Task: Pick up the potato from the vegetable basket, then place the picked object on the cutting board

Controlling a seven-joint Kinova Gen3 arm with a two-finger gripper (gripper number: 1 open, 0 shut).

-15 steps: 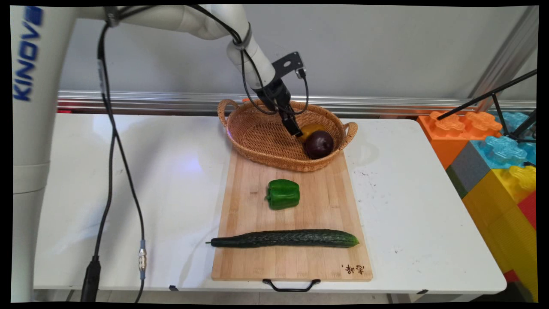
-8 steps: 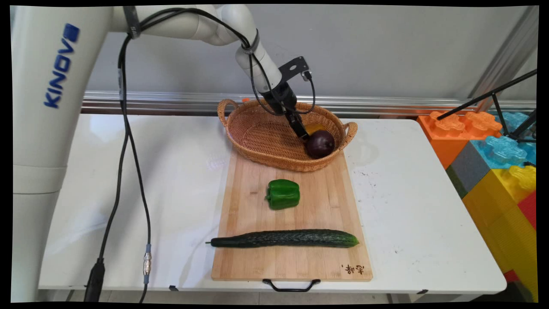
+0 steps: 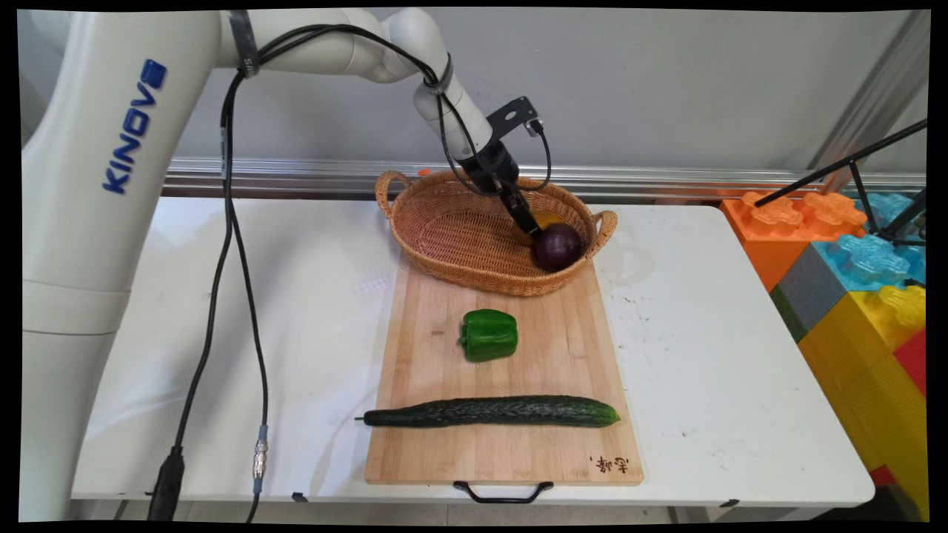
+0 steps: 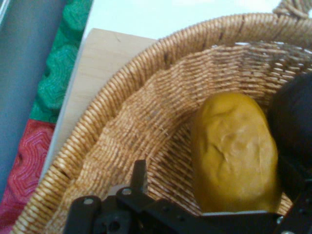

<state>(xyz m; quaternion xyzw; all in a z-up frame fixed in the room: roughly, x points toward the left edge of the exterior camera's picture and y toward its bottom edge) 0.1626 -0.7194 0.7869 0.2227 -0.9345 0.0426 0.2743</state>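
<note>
My gripper [image 3: 527, 228] reaches down into the right half of a wicker basket [image 3: 474, 285]. It stands open around a yellow, potato-like vegetable [image 4: 234, 151]. In the hand view the left finger [image 4: 140, 174] stays clear of the vegetable's side, and the right finger is lost against the dark red onion [image 4: 295, 117]. In the main view only a sliver of the yellow vegetable [image 3: 549, 219] shows behind the gripper. The onion [image 3: 558, 246] lies right beside it, against the basket's right wall.
The basket rests on the far end of a wooden cutting board [image 3: 563, 355]. A green bell pepper [image 3: 489, 334] lies mid-board and a long cucumber [image 3: 489, 411] lies across its near part. Large coloured toy blocks [image 3: 852, 259] stand at the table's right end.
The gripper has moved right and lower into the basket, covering more of the yellow vegetable. The onion has shifted slightly to the right.
</note>
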